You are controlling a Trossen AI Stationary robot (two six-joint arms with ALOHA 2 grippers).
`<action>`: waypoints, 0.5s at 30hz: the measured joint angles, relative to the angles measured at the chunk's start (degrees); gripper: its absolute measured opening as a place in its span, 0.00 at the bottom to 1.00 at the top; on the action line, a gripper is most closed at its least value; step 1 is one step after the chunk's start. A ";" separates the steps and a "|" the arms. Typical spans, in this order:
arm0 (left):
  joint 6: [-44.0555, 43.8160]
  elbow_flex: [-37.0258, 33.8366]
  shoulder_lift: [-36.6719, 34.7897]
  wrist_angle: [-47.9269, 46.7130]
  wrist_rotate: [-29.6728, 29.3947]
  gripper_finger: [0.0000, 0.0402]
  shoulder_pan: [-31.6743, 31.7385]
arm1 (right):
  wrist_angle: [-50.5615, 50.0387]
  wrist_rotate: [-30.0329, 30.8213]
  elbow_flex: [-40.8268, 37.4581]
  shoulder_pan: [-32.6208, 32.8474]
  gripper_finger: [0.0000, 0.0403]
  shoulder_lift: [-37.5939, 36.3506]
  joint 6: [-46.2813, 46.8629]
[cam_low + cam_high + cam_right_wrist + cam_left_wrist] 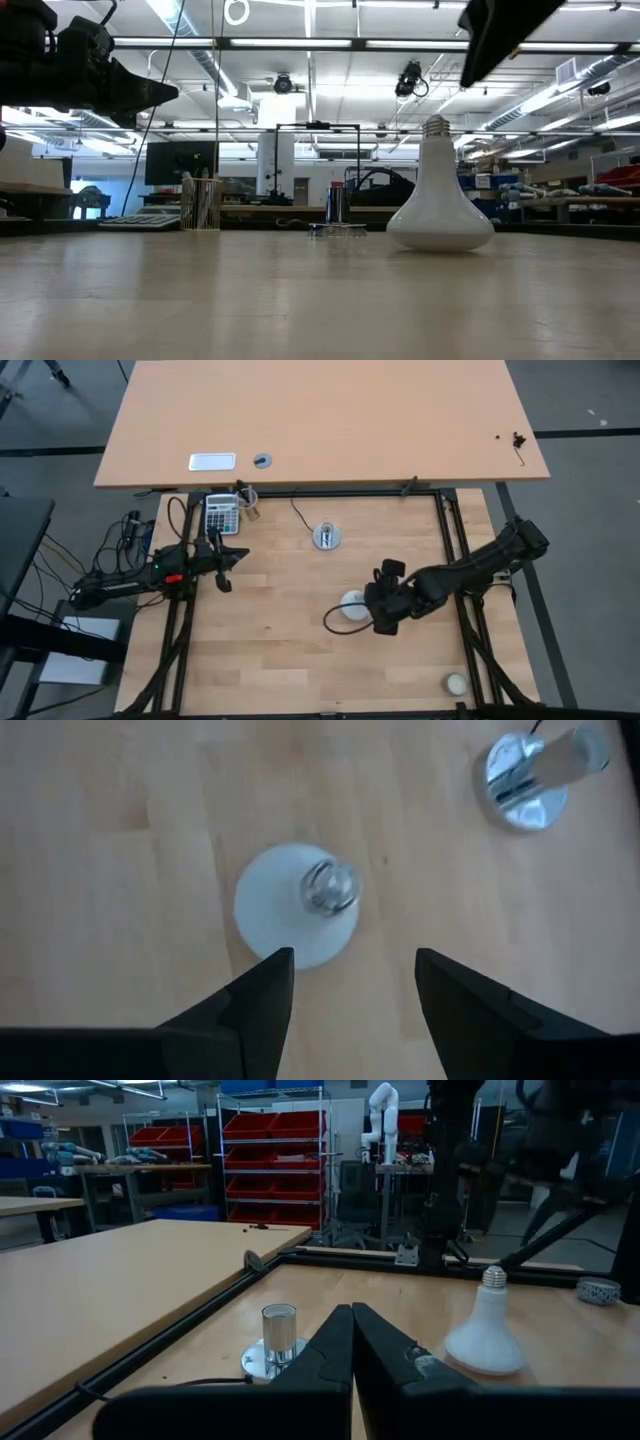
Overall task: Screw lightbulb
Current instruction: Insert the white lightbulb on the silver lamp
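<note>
Pale wooden tabletop (300, 300) bears lightbulb (440, 205), shelving behind.

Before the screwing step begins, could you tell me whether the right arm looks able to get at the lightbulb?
Probably yes. The right claw hangs open just above the lightbulb, which stands globe-down with its screw base up, and nothing lies between them. The socket sits well aside.

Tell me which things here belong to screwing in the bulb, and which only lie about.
For the job:
- white frosted lightbulb, standing globe-down
- round silver socket disc
- open right hand

Lying about:
- grey calculator
- small cream roll or tin
- clear cup of sticks
</note>
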 joint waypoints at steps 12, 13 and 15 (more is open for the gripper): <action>0.00 -0.02 0.02 0.38 0.00 0.02 0.01 | 35.68 -0.28 -24.42 -0.02 0.54 -4.17 5.71; 0.00 0.01 0.02 1.01 0.02 0.02 -0.02 | 38.48 -0.28 -25.50 -0.42 0.54 -4.01 5.44; 0.00 -0.02 0.02 2.10 0.01 0.02 -0.01 | 43.85 -0.11 -27.25 -1.23 0.54 -3.75 4.97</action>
